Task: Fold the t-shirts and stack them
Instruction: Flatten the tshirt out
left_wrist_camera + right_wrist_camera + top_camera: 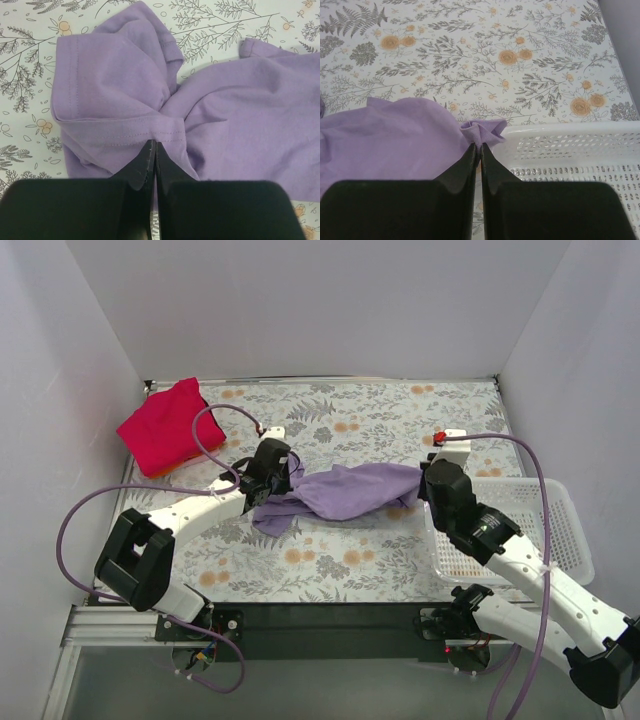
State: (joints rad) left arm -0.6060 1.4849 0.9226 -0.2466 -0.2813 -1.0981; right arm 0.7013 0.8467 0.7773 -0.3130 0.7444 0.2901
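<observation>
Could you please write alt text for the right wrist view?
The right gripper is shut on a bunched edge of the lavender t-shirt, which spreads left over the floral table; a white mesh basket sits at right.

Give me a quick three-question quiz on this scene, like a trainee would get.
1. True or false: the left end effector and the right end effector are both shut on the lavender t-shirt.
2. Where does the red t-shirt lie? A on the lavender t-shirt; B at the far-left corner of the table; C in an end effector.
3. Fill in: the white mesh basket sits beside the ___ arm.
Key: 1 true; 2 B; 3 right.
</observation>
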